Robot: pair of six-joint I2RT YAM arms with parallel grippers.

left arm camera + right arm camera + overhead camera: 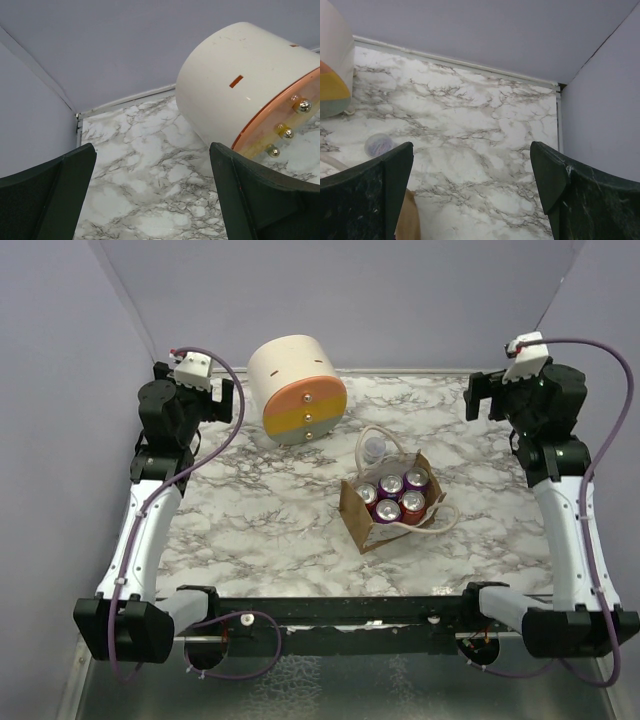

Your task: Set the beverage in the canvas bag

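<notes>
Marble table (260, 525) bears the canvas bag (356, 517) (five cans (386, 507) inside) mid-right; left gripper (226, 400), right gripper (479, 397) gape empty at far corners.

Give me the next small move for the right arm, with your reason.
Probably swing the open, empty right gripper toward the small pale round-topped container standing just behind the tan canvas bag. The bag already holds five cans; that container looks like the only drink outside, and the right wrist camera sees it.

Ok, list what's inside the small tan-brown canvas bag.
Several upright drink cans pack the small tan-brown canvas bag, showing only silver tops with purple or red rims. The bag's walls hide their bodies and anything underneath.
</notes>
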